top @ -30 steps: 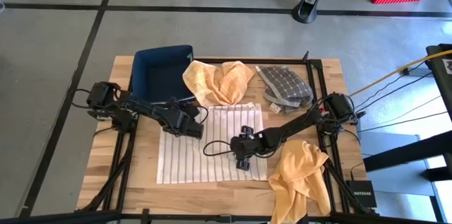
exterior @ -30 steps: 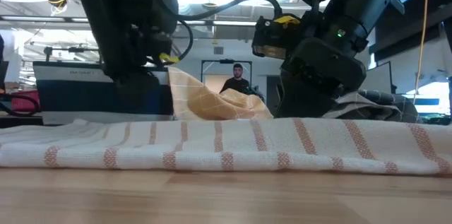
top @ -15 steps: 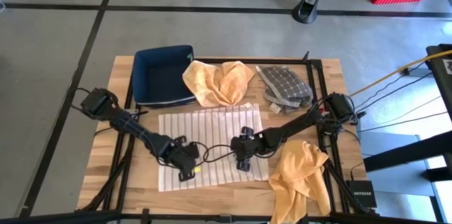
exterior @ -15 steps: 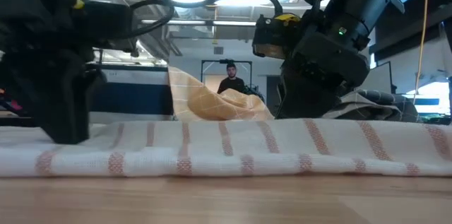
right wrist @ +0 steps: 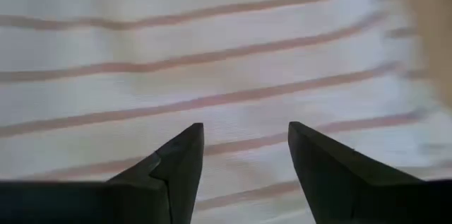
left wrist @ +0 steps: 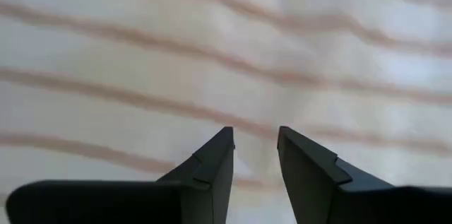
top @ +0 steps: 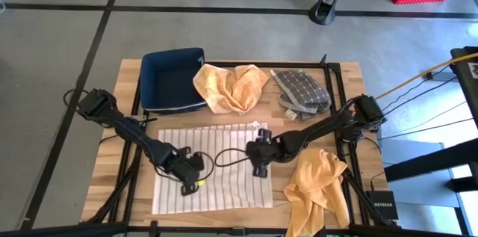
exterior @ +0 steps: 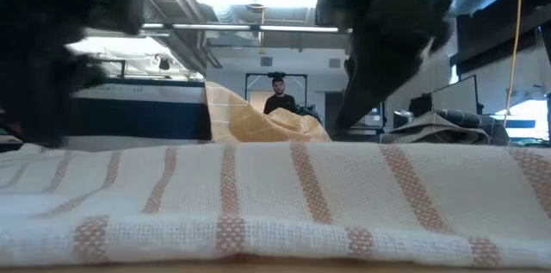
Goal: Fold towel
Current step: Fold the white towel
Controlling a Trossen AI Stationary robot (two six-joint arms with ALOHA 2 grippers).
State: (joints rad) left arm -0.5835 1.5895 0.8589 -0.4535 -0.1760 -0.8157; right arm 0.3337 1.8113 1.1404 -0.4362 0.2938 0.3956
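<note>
The white towel with thin red stripes (top: 224,155) lies spread flat on the table's near half. In the low view its near hem (exterior: 275,204) fills the lower picture. My left gripper (top: 188,185) is over the towel's near left part, its fingers a narrow gap apart in the left wrist view (left wrist: 254,139). My right gripper (top: 259,168) is over the towel close to its right edge, fingers wide apart (right wrist: 246,136). Both wrist views show striped cloth (left wrist: 212,54) (right wrist: 212,54) beyond the fingers, the right one also bare table past the towel's edge. My left gripper has its fingertips (left wrist: 219,146) set down on the towel's top face (left wrist: 254,121) from above, slanting, with no cloth between the fingers. The towel lies flat under them. My right gripper has its spread fingertips (right wrist: 187,143) a little above the towel's top face (right wrist: 244,121) near the right edge. No fold or edge is pinched.
A dark blue bin (top: 170,80) stands at the far left. An orange cloth (top: 230,86) and a grey checked cloth (top: 300,91) lie along the far side. A yellow cloth (top: 317,188) hangs over the near right edge. A person (exterior: 277,92) stands far behind.
My left gripper has swung from the towel's far left part toward the near edge, onto the near left part. The whole towel has slid toward the table's near edge and a little left, staying flat. The right gripper has risen a little while its arm shifted.
</note>
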